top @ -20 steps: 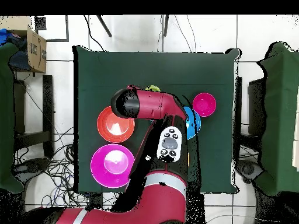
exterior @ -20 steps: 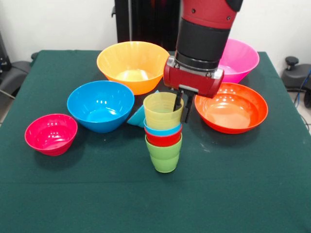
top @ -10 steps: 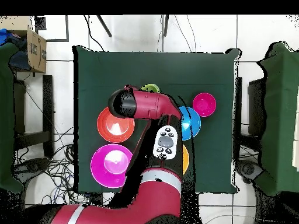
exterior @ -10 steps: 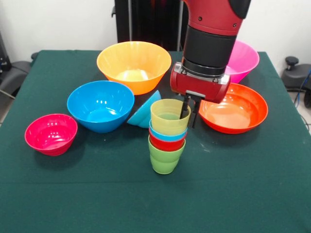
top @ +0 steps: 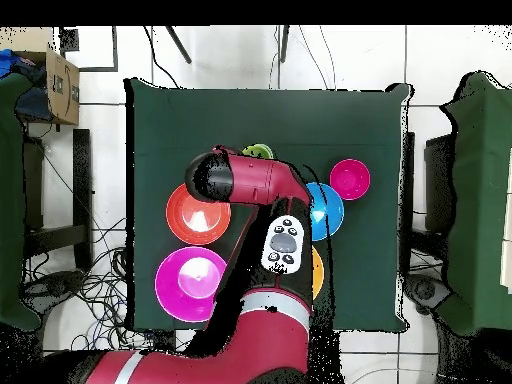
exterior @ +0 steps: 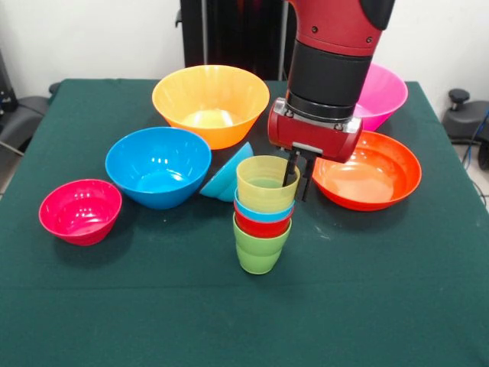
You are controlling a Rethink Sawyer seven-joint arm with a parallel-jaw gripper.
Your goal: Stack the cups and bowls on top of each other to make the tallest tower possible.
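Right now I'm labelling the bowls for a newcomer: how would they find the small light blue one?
Start at the large yellow-orange bowl, then look just below its right side. The small light blue bowl lies there, between the medium blue bowl and the cup stack, the only bowl tipped on its side.

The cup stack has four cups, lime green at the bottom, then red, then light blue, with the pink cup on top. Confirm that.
Not quite: the top cup is the ribbed yellow cup, not pink, as the front view shows. The rest holds: lime green cup at the bottom, then red cup, then light blue cup.
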